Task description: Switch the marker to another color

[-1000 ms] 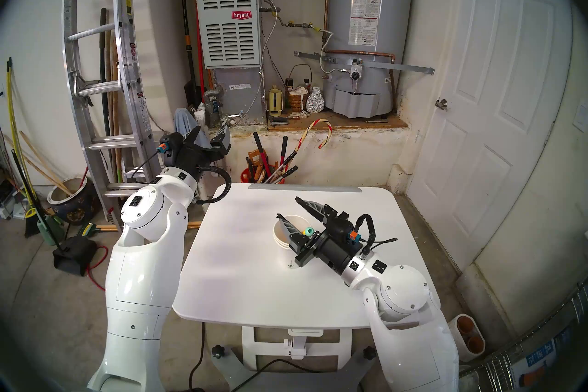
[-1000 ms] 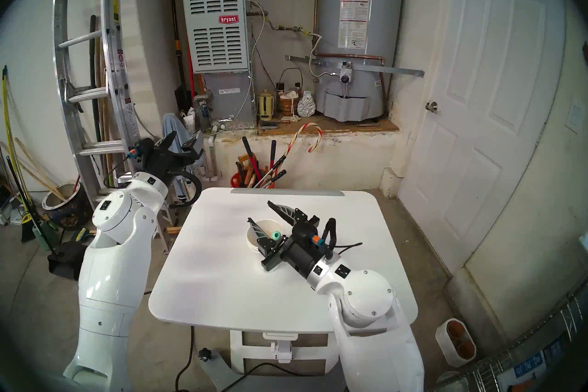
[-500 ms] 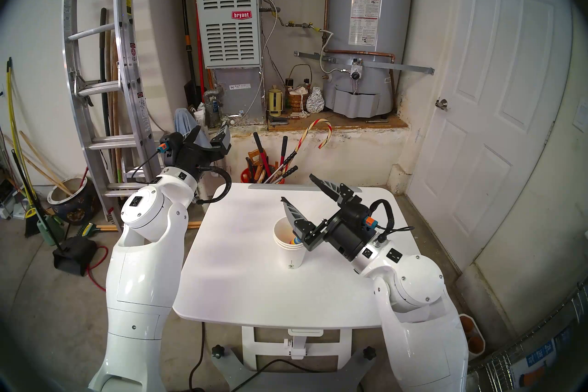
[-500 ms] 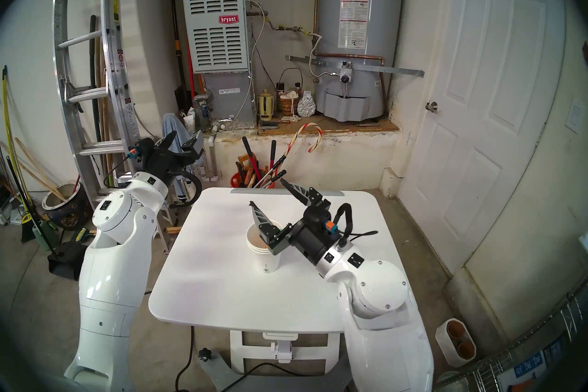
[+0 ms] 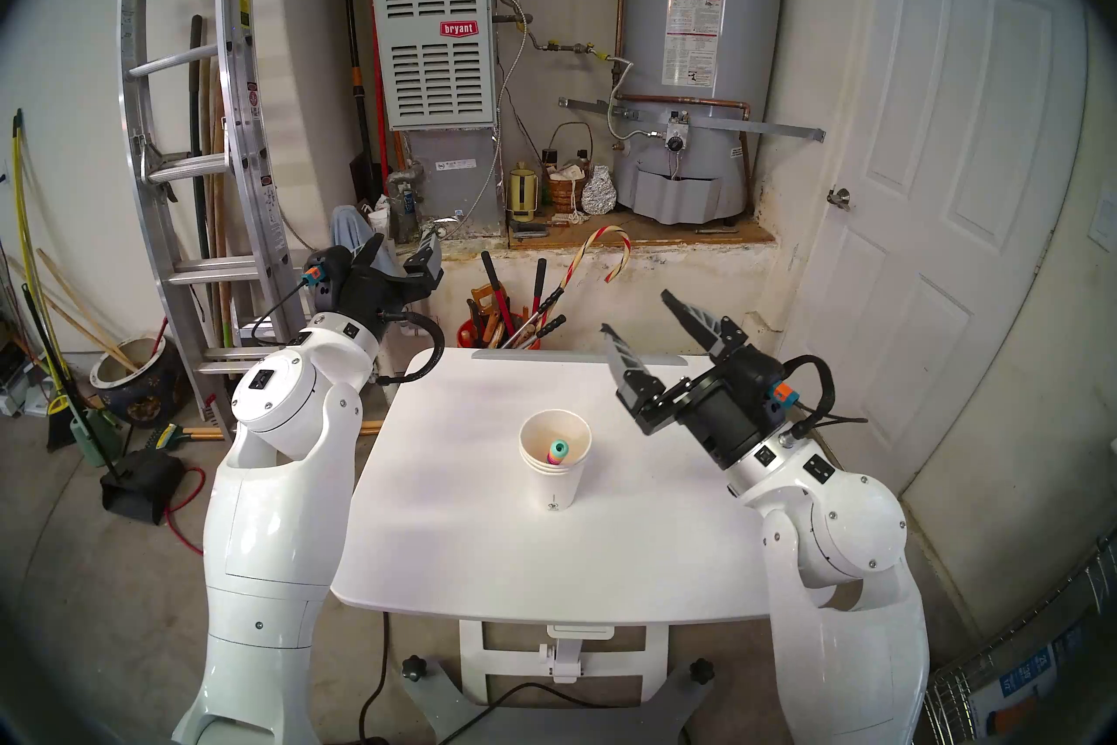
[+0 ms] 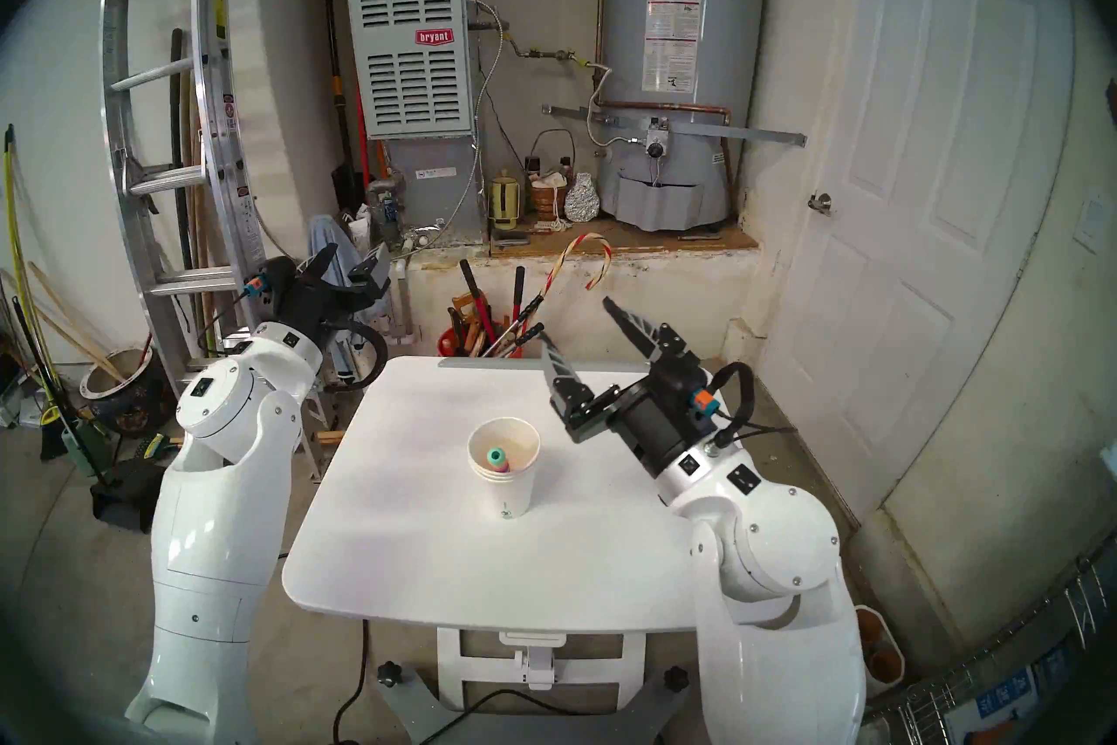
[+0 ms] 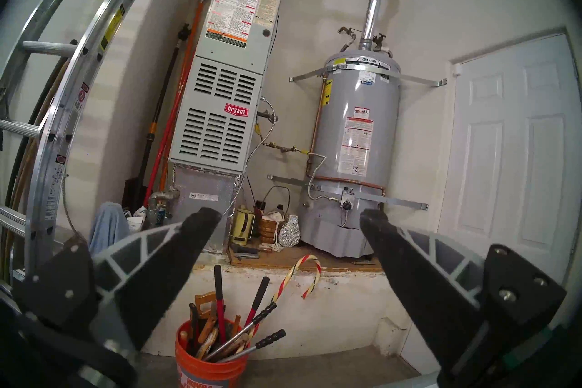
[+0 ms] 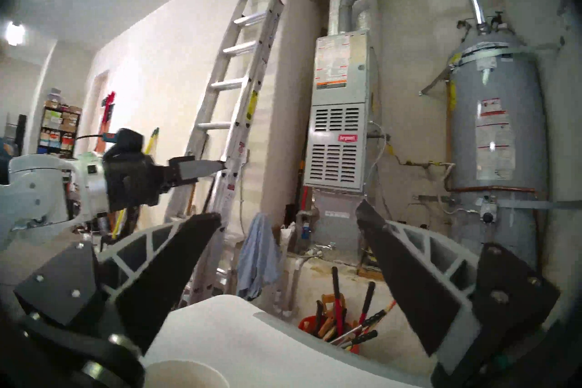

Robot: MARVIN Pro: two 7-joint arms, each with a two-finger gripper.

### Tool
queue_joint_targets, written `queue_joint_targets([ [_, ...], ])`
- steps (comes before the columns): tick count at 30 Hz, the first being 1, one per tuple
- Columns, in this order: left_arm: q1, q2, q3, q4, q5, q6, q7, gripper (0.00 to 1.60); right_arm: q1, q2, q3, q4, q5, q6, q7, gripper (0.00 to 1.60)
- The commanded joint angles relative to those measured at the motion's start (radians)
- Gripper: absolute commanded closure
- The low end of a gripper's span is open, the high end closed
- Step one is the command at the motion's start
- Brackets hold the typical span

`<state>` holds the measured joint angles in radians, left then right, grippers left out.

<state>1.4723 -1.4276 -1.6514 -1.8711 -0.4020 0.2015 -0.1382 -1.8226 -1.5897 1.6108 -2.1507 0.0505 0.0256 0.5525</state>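
The right gripper [image 5: 634,311] hangs in the air over the far right part of the white table [image 5: 459,532], its two fingers spread wide with nothing between them, tips aimed up and away toward the back wall. Below it and off to its left side, well apart from the fingertips, a stack of white paper cups [image 5: 555,475] stands upright near the middle of the table. The marker [image 5: 558,451] sits inside the top cup, leaning against the wall of the cup on the near side, with only its teal end and a few pink and orange beads showing above the shadowed inside; the rest is hidden by the cup. In the right wrist view the rim of the cup [image 8: 185,373] shows just under the gripper's left finger [image 8: 170,271], at the bottom edge. The left gripper [image 5: 402,251] is held off the table's left far corner, its fingers likewise parted and empty, pointing toward the furnace [image 5: 432,42] and the water heater [image 5: 701,42]. Beyond and below it, on the floor, an orange bucket [image 7: 211,368] of long-handled tools stands with a striped candy cane [image 7: 299,278] sticking out.
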Motion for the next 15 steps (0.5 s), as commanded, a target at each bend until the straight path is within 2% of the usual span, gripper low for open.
queue_joint_targets([
  [1,-0.025,-0.015,0.037,-0.058,0.041,0.03,0.049,0.0,0.106,-0.019,0.026,-0.022,-0.016,0.074,-0.114,0.0],
  [3,-0.029,-0.018,0.051,-0.068,0.06,0.047,0.074,0.0,0.142,-0.018,0.026,-0.009,-0.03,0.122,-0.17,0.0],
  [5,-0.036,-0.024,0.064,-0.07,0.073,0.063,0.092,0.0,0.146,-0.017,0.038,-0.004,-0.022,0.158,-0.191,0.0],
  [6,-0.039,-0.026,0.072,-0.07,0.085,0.069,0.105,0.0,0.177,-0.017,0.034,0.015,-0.052,0.178,-0.233,0.0],
  [7,-0.042,-0.029,0.078,-0.071,0.092,0.074,0.115,0.0,0.155,-0.016,0.043,0.006,-0.042,0.187,-0.216,0.0],
  [8,-0.047,-0.032,0.086,-0.071,0.101,0.085,0.129,0.0,0.189,-0.015,0.034,0.023,-0.063,0.217,-0.26,0.0],
  [9,-0.05,-0.034,0.091,-0.071,0.111,0.09,0.14,0.0,0.182,-0.014,0.037,0.021,-0.075,0.226,-0.259,0.0],
  [10,-0.056,-0.043,0.097,-0.07,0.12,0.103,0.161,0.0,0.212,-0.013,0.028,0.038,-0.073,0.254,-0.3,0.0],
  [15,-0.082,-0.066,0.119,-0.066,0.16,0.15,0.239,0.0,0.249,-0.011,0.018,0.063,-0.105,0.33,-0.38,0.0],
])
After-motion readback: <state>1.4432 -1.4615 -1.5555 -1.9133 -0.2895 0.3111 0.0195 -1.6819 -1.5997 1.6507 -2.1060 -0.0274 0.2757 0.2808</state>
